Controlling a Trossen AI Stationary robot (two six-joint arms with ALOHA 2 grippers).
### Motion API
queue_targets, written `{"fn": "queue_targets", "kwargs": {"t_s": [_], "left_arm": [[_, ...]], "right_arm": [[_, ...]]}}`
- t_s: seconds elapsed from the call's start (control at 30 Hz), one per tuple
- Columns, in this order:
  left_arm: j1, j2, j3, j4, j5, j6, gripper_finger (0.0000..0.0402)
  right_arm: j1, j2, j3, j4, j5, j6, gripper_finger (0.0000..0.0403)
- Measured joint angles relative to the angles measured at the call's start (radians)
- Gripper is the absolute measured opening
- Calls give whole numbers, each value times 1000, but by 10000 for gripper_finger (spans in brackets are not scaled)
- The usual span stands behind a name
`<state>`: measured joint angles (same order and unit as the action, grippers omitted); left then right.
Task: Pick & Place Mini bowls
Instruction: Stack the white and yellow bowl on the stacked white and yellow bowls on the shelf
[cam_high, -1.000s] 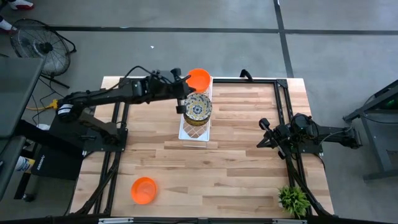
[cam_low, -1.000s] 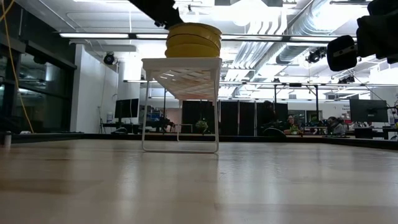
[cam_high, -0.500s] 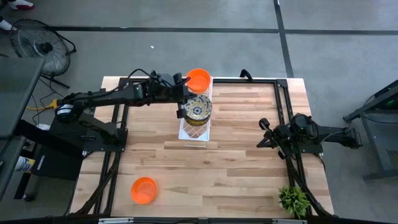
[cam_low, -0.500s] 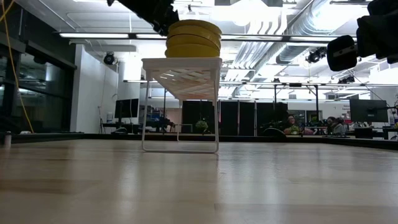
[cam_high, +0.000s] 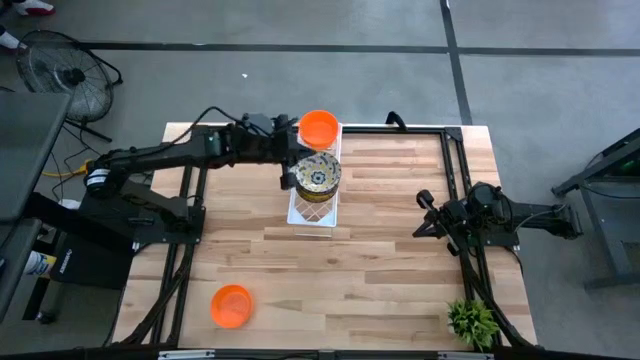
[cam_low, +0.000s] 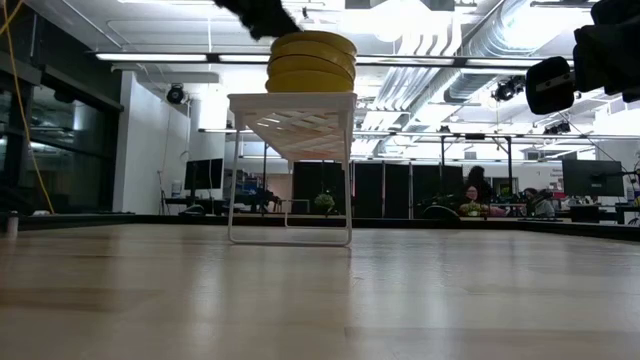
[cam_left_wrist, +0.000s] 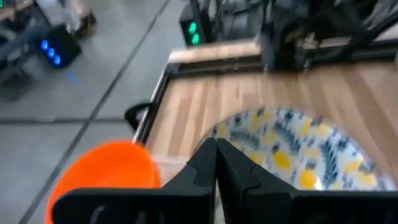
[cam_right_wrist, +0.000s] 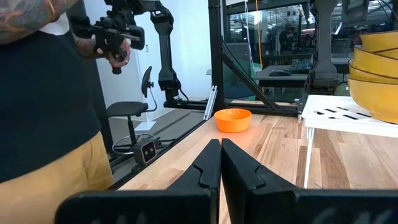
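From above, we see the left gripper (cam_high: 290, 150) beside the white tray (cam_high: 297, 212), with the stack of patterned bowls (cam_high: 319, 174) just ahead of it on the tray and an orange bowl (cam_high: 320, 127) just off to its side at the tray's far end. Another orange bowl (cam_high: 232, 305) sits alone, well away from both grippers at the table's near edge. The right gripper (cam_high: 428, 215) waits near the table's right side, well apart from the bowls.

At table level, the stacked bowls (cam_low: 311, 62) rest on top of the raised tray (cam_low: 291, 101).

Through the left wrist camera, the fingers (cam_left_wrist: 239, 174) are pressed together with nothing between them; the patterned bowl (cam_left_wrist: 292, 140) lies right ahead, the orange one (cam_left_wrist: 106, 165) beside.

Through the right wrist camera, the fingers (cam_right_wrist: 239, 168) are also closed and empty, with the lone orange bowl (cam_right_wrist: 232, 119) far ahead.

We judge the work partly done: several bowls are stacked, and at least the lone orange one remains.
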<state>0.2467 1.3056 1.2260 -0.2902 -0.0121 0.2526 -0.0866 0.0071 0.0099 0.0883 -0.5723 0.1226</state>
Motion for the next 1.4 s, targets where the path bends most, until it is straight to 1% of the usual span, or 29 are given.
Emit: {"fn": "queue_targets", "kwargs": {"t_s": [0.1, 0.17, 0.23, 0.37, 0.47, 0.53, 0.6, 0.67, 0.87, 0.97, 1.1, 1.27, 1.4], "left_arm": [[-5, 5, 35, -132, -44, -1, 0], [-5, -11, 50, -169, -71, 0, 0], [-3, -19, 60, -159, -84, -4, 0], [41, -7, 51, -179, -102, -15, 0], [82, -16, 57, -151, -102, -44, 0], [107, -15, 57, -160, -44, -62, 0], [125, -11, 54, -166, 34, -27, 0], [130, -12, 54, -155, 93, 46, 0], [168, -13, 55, -117, 190, 270, 0], [209, -12, 55, -124, 223, 306, 0], [261, -1, 55, -100, 324, 365, 0], [295, 23, 54, -53, 446, 445, 0], [333, 47, 22, 15, 535, 457, 0]], "right_arm": [[0, 0, 0, 0, 0, 0, 0], [0, 0, 0, 0, 0, 0, 0], [0, 0, 0, 0, 0, 0, 0], [0, 0, 0, 1, 0, 0, 0], [0, 0, 0, 0, 0, 0, 0], [0, 0, 0, 0, 0, 0, 0], [0, 0, 0, 1, 0, 0, 0], [0, 0, 0, 0, 0, 0, 0], [0, 0, 0, 0, 0, 0, 0], [0, 0, 0, 0, 0, 0, 0], [0, 0, 0, 0, 0, 0, 0], [0, 0, 0, 0, 0, 0, 0], [0, 0, 0, 0, 0, 0, 0]]}}
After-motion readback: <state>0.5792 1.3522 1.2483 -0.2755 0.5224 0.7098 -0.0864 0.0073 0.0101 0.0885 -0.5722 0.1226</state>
